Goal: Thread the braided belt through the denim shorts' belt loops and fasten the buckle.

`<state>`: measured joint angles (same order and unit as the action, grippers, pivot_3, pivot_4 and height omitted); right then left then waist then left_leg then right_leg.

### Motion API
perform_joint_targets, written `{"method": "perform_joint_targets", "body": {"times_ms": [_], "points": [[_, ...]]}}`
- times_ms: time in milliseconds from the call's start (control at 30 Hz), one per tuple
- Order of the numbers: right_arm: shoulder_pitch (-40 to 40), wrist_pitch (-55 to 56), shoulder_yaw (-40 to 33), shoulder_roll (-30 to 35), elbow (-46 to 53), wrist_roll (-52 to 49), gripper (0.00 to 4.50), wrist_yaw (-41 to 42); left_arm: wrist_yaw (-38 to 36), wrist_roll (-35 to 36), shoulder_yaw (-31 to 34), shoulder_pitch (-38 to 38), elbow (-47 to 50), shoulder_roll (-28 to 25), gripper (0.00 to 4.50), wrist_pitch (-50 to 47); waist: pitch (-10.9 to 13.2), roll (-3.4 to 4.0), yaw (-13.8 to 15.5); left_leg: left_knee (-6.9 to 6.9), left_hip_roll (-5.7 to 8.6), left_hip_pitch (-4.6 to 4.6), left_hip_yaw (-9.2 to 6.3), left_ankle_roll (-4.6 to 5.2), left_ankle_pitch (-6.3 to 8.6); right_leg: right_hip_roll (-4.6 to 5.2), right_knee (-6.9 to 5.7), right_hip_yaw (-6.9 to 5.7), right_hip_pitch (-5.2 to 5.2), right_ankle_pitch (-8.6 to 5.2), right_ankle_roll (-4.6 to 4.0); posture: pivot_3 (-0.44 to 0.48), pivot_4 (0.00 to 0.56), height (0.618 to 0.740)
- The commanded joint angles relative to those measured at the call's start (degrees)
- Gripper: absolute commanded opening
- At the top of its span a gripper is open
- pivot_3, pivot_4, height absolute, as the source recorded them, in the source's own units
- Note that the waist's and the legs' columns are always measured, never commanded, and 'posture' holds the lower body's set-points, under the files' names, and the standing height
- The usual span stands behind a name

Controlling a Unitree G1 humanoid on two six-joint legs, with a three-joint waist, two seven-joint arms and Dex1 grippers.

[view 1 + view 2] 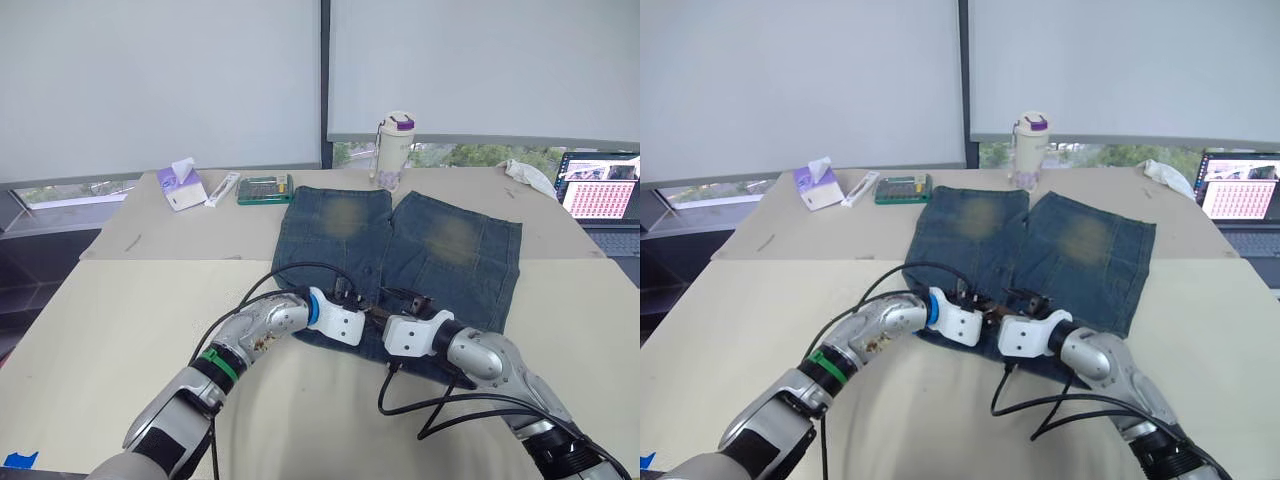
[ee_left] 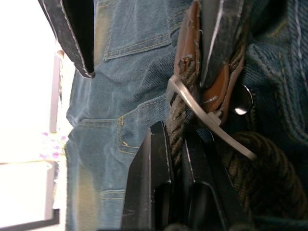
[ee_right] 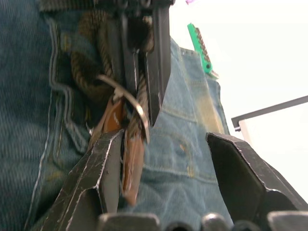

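The denim shorts (image 1: 400, 250) lie flat on the table, legs pointing away and waistband nearest me. Both grippers meet at the middle of the waistband. My left gripper (image 2: 175, 130) is shut on the braided belt (image 2: 179, 108) just behind the silver buckle (image 2: 192, 103). The belt's brown leather end (image 3: 132, 163) hangs beside one finger (image 3: 103, 178) of my right gripper (image 3: 166, 137), which stands partly open around it. A loop of the braid (image 2: 262, 166) lies on the denim by a metal button (image 2: 242, 98). The arms cover the waistband, so the belt loops are hidden.
At the table's far side stand a tissue pack (image 1: 182, 185), a green case (image 1: 265, 188) and a white bottle (image 1: 395, 150). A laptop (image 1: 600, 190) and a white cloth (image 1: 530, 178) are at the far right. Black cables (image 1: 440, 410) hang off both wrists.
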<state>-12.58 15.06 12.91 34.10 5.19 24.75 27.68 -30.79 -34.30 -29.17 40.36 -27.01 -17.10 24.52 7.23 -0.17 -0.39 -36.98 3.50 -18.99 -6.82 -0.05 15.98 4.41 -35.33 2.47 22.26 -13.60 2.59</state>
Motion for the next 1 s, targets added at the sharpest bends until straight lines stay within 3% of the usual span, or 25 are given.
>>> {"method": "perform_joint_targets", "body": {"times_ms": [33, 100, 133, 367, 700, 800, 1000], "points": [[-0.20, 2.25, -0.01, 0.04, 1.93, -1.11, 3.04, 0.12, -1.45, 1.65, -0.87, -0.85, 0.34, 0.76, 0.00, -0.32, 0.00, 0.00, 0.04, 0.00, -0.01, 0.00, -0.01, 0.00, 0.00, -0.01, 0.00, 0.00, 0.00, 0.00, 0.00, 0.000, 0.150, 0.740], [-0.27, 2.30, -0.13, 0.07, 1.63, -0.89, 3.04, -0.07, -1.40, 1.57, -1.02, -0.75, 0.29, 0.52, 0.00, -0.15, 0.00, 0.00, 0.06, 0.00, -0.01, 0.00, -0.01, 0.00, 0.00, -0.01, 0.00, 0.00, 0.00, 0.00, 0.00, 0.000, 0.150, 0.740], [-0.26, 2.20, -0.18, 0.09, 1.50, -0.84, 2.52, -0.06, -1.20, 1.34, -1.11, -0.61, 0.21, 0.35, 0.00, 0.03, 0.00, 0.00, 0.06, 0.00, -0.01, 0.00, 0.00, 0.00, 0.00, -0.01, 0.00, 0.00, 0.00, 0.00, 0.00, 0.000, 0.150, 0.740], [0.26, 1.17, -0.67, 0.56, 0.71, -0.56, 0.17, 0.07, -0.79, 1.12, -1.48, -0.48, -0.02, 0.02, 0.00, 0.73, 0.00, 0.00, 0.13, 0.00, 0.00, -0.01, 0.00, 0.00, 0.00, 0.00, 0.00, 0.00, 0.01, 0.00, 0.00, 0.000, 0.150, 0.740], [1.46, -0.09, -1.30, 0.70, 0.63, -0.94, 0.04, 0.10, -0.87, 4.16, -0.18, -1.60, -0.44, -0.19, 0.00, 2.00, 0.00, 0.00, 0.11, 0.00, 0.00, -0.01, -0.01, 0.00, 0.00, -0.01, 0.01, 0.00, 0.01, 0.00, 0.00, 0.000, 0.150, 0.740], [1.47, -0.09, -1.26, 0.73, 0.60, -0.65, 0.00, 0.00, -2.28, 9.23, 2.16, -3.11, -0.61, 0.58, 1.01, 1.73, 0.00, 0.00, 0.02, 0.00, -0.02, 0.00, -0.01, 0.00, 0.00, -0.01, 0.01, 0.00, 0.01, 0.00, 0.00, 0.000, 0.150, 0.740], [1.50, -0.15, -0.83, 0.44, 0.15, -0.31, 0.00, -0.14, 0.70, 7.57, 1.73, -2.47, -3.23, -1.09, 3.02, 7.11, 0.00, 0.00, 0.12, 0.01, -0.04, 0.01, -0.01, 0.00, 0.00, -0.02, 0.00, 0.00, 0.01, 0.00, 0.00, 0.000, 0.150, 0.740]]}}
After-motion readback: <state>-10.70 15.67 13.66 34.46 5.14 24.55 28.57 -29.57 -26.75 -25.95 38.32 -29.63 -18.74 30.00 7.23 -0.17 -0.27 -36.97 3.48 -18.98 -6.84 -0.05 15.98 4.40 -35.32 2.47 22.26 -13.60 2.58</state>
